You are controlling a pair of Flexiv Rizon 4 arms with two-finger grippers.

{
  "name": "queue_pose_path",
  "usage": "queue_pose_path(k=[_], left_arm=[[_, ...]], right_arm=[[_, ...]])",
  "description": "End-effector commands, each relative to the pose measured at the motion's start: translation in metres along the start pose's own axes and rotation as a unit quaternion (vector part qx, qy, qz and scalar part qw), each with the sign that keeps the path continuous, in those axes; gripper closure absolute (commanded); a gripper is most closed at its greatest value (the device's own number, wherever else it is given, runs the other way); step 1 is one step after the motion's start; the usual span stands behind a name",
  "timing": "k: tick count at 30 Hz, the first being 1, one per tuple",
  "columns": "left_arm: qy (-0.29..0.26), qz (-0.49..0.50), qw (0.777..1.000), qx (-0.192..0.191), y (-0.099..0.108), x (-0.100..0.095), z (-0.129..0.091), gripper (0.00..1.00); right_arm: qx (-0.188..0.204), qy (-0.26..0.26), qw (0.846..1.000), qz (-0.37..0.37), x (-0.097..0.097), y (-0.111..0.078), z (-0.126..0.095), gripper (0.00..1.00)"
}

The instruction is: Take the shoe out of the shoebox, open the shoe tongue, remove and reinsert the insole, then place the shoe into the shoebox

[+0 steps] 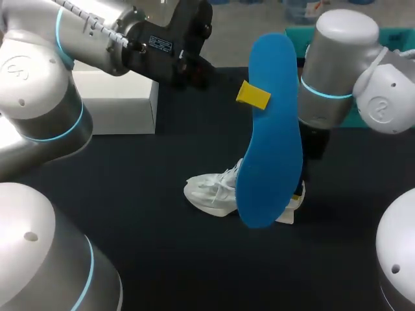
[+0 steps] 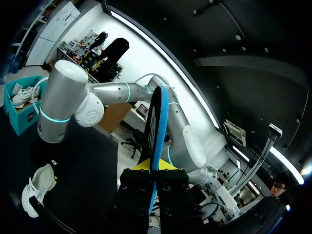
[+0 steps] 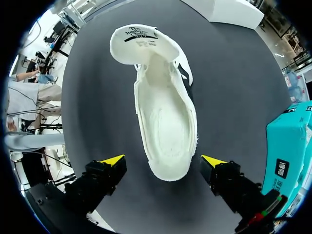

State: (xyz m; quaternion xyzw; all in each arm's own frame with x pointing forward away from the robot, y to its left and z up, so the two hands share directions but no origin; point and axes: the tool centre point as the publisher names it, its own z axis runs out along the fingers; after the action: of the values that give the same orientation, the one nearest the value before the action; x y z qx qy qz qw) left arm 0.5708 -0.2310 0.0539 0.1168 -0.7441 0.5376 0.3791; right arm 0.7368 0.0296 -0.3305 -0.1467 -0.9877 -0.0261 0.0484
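In mid-frame the left fingers (image 1: 253, 95) clamp an upright blue insole (image 1: 269, 129), while the right fingers (image 3: 112, 160) hang spread over a white shoe (image 3: 165, 112) on the black tabletop (image 1: 130, 214).

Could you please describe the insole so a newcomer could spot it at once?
On the black table, find the white shoe near the middle. Standing upright above it, pinched in the left gripper, is the insole: flat and bright blue, unlike the white shoe below.
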Motion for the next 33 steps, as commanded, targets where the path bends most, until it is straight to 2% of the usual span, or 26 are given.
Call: queue_pose_path(k=[1, 18, 21, 29, 33], left_arm=[[0.000, 0.000, 1.000, -0.001, -0.001, 0.000, 0.000, 1.00], [0.000, 0.000, 1.000, -0.001, -0.001, 0.000, 0.000, 1.00], [0.000, 0.000, 1.000, -0.001, -0.001, 0.000, 0.000, 1.00], [0.000, 0.000, 1.000, -0.001, -0.001, 0.000, 0.000, 1.00], [0.000, 0.000, 1.000, -0.001, -0.001, 0.000, 0.000, 1.00]], right_arm=[[0.044, 0.001, 0.999, -0.001, -0.003, 0.003, 0.002, 0.00], [0.039, 0.007, 0.999, 0.010, -0.002, 0.003, 0.002, 0.00], [0.060, -0.021, 0.998, -0.022, 0.002, 0.000, -0.005, 0.00], [0.059, -0.062, 0.995, -0.044, 0.007, -0.008, -0.009, 0.00], [0.057, -0.061, 0.996, -0.042, 0.004, -0.009, -0.011, 0.00]])
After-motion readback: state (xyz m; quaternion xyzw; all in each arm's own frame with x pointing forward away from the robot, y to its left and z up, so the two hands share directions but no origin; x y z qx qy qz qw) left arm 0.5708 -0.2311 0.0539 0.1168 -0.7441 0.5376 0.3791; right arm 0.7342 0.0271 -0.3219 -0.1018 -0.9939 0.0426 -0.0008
